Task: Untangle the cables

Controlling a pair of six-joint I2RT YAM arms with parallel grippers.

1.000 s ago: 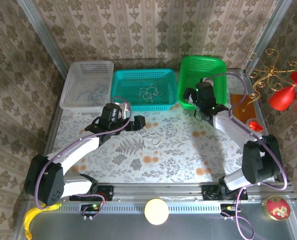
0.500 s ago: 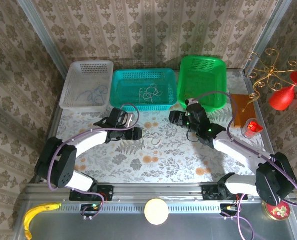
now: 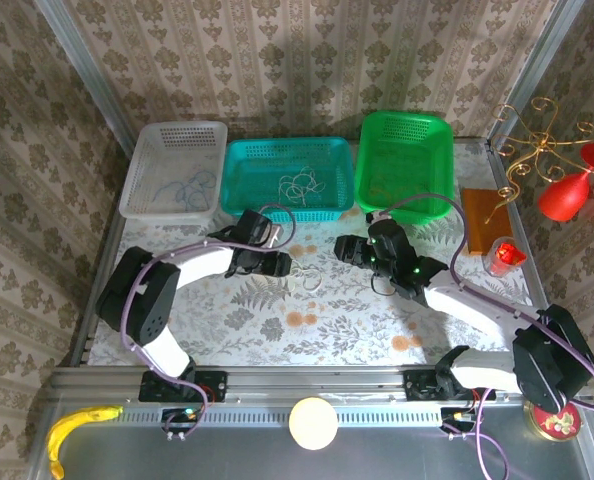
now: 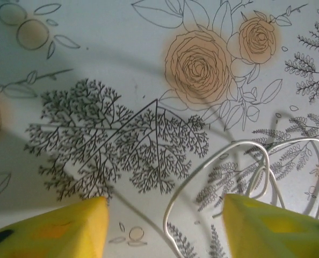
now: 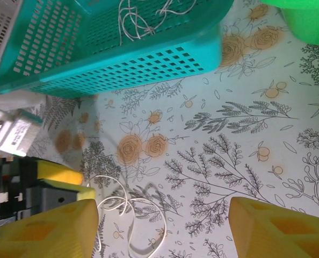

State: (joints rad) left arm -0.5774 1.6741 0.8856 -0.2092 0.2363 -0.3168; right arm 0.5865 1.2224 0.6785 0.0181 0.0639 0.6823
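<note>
**A:** From up top, where is the white cable (image 3: pixel 307 278)?
**B:** On the tabletop (image 3: pixel 327 330), just beside the left fingers (image 3: pixel 277 265). The right fingers (image 3: pixel 349 250) are near (more cables (image 3: pixel 299 186) lie in the teal basket (image 3: pixel 239 152)).
**A:** Left wrist?
**B:** Fingers (image 4: pixel 57 231) apart, holding nothing. The cable (image 4: pixel 259 161) loops between them.
**A:** Right wrist?
**B:** Fingers (image 5: pixel 46 226) wide apart and empty. The cable (image 5: pixel 124 207) lies on the tabletop, apart from the basket (image 5: pixel 122 59).
</note>
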